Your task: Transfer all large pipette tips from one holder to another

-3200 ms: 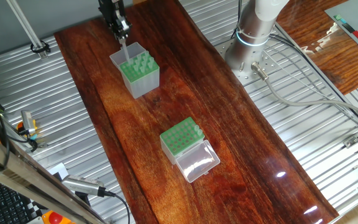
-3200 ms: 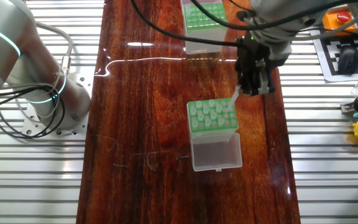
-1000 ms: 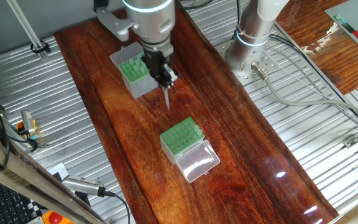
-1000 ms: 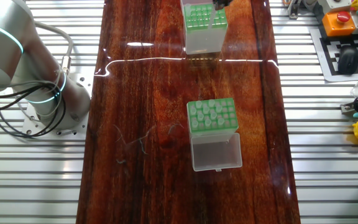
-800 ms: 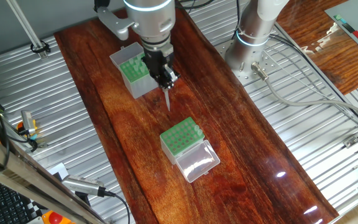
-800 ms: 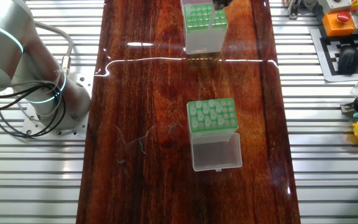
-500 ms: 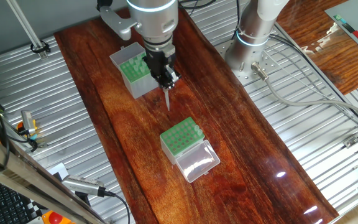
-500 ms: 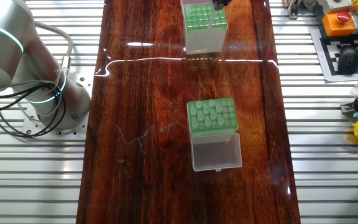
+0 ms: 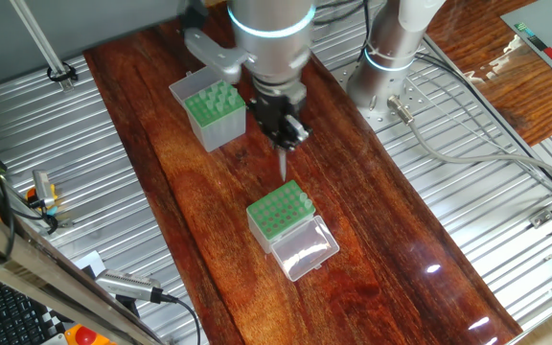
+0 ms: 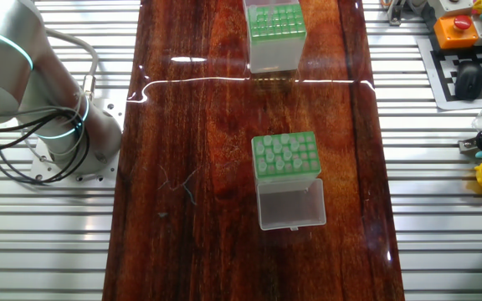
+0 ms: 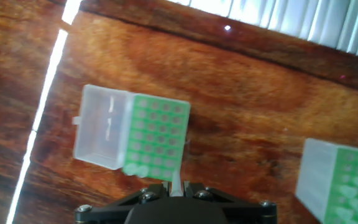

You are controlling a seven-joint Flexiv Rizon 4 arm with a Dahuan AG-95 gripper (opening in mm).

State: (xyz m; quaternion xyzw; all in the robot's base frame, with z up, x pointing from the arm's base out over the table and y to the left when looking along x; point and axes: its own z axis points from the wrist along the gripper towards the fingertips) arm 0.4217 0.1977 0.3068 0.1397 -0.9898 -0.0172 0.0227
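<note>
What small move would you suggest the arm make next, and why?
Probably shift sideways over the lidded box, then lower. The gripper holds a pipette tip pointing down, seemingly just short of the box's green plate, where most holes look empty.

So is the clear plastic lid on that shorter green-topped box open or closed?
Open. The clear hinged lid hangs open beside the shorter green-topped box, leaving its hole-dotted top uncovered.
</note>
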